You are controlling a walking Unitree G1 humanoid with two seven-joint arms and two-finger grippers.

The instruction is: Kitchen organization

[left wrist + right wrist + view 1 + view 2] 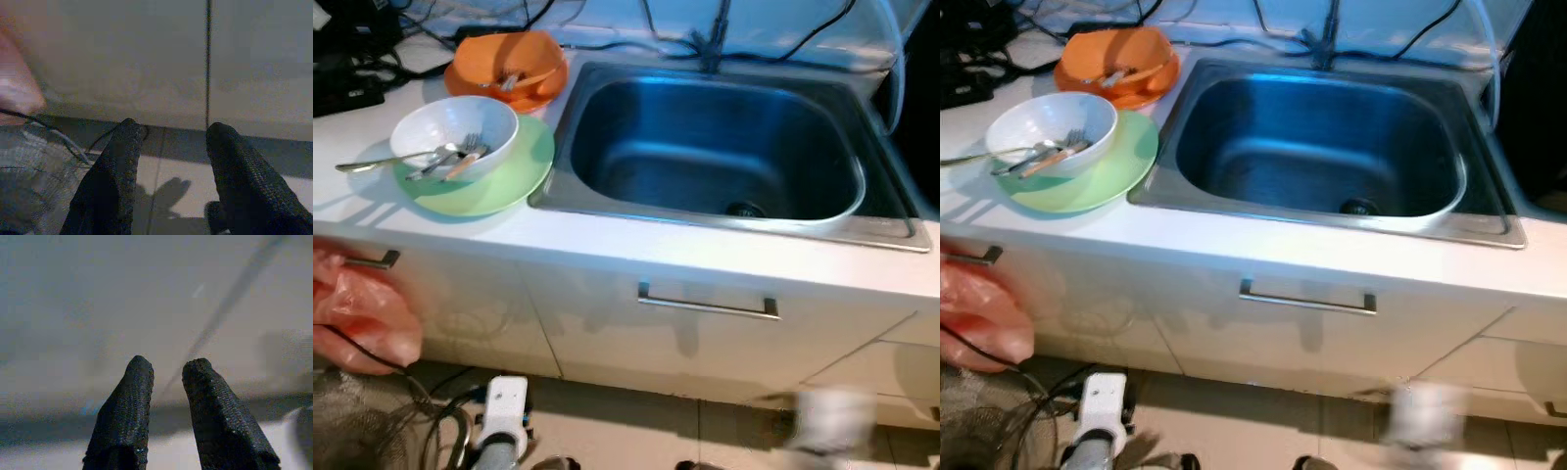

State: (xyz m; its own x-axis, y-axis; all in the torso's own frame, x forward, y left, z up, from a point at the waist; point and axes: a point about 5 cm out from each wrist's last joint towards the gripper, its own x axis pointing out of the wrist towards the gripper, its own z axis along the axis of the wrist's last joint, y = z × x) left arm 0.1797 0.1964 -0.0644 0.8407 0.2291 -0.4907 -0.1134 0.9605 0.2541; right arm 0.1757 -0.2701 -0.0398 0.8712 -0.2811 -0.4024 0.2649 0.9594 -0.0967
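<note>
Low before the cabinet doors (146,63), both arms hanging, left tool (168,142) and right tool (166,369) released, empty.

No text, label, brand, number or sign can be read anywhere.

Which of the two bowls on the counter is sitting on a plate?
The white bowl, holding cutlery, sits on the green plate. The orange bowl behind it, farther from the counter's front edge, has no green plate under it.
</note>
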